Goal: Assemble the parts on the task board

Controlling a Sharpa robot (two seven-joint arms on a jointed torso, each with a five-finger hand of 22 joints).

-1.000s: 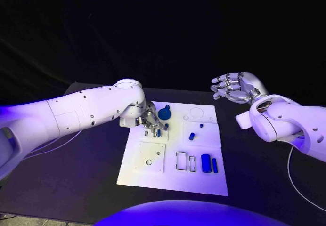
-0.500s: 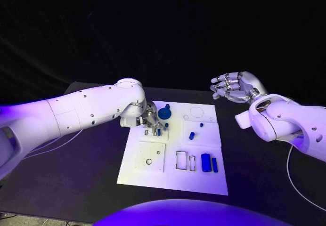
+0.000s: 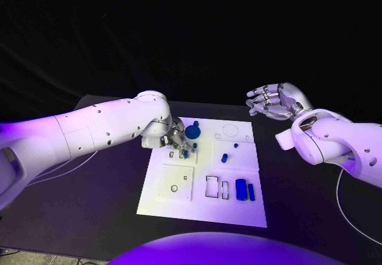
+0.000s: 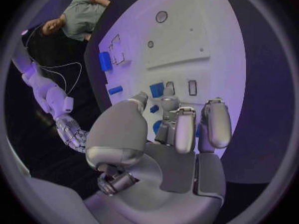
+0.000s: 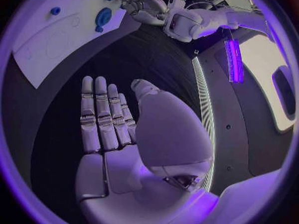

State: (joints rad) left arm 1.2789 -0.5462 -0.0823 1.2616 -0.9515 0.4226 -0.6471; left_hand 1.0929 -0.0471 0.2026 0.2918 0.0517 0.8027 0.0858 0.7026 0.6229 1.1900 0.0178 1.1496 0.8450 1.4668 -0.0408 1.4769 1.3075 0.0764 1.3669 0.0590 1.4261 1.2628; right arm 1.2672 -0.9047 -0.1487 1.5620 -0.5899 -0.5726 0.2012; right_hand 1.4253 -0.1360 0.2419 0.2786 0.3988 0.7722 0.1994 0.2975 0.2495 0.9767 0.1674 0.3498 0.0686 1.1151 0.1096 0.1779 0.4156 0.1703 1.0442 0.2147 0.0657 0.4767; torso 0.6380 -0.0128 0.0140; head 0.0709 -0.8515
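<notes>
The white task board (image 3: 205, 207) lies mid-table. My left hand (image 3: 176, 140) hovers low over its far left part, fingers curled down beside a round blue part (image 3: 194, 132). A small blue block (image 3: 185, 154) stands by two narrow slots just past the fingertips (image 4: 169, 103). In the left wrist view this block (image 4: 157, 89) is beyond the fingers, and a tiny blue piece (image 4: 154, 108) sits between thumb and finger; whether it is pinched is unclear. My right hand (image 3: 275, 103) is raised off the board's far right, fingers spread, holding nothing.
Two upright blue parts (image 3: 240, 190) stand beside empty rectangular slots (image 3: 212, 187) at the near right. Two small blue pieces (image 3: 224, 158) lie in the board's middle. A square plate with holes (image 3: 176, 182) occupies the near left. Cables trail along both table edges.
My left hand has stayed in place near the round blue part. The right hand has stayed raised and spread.
</notes>
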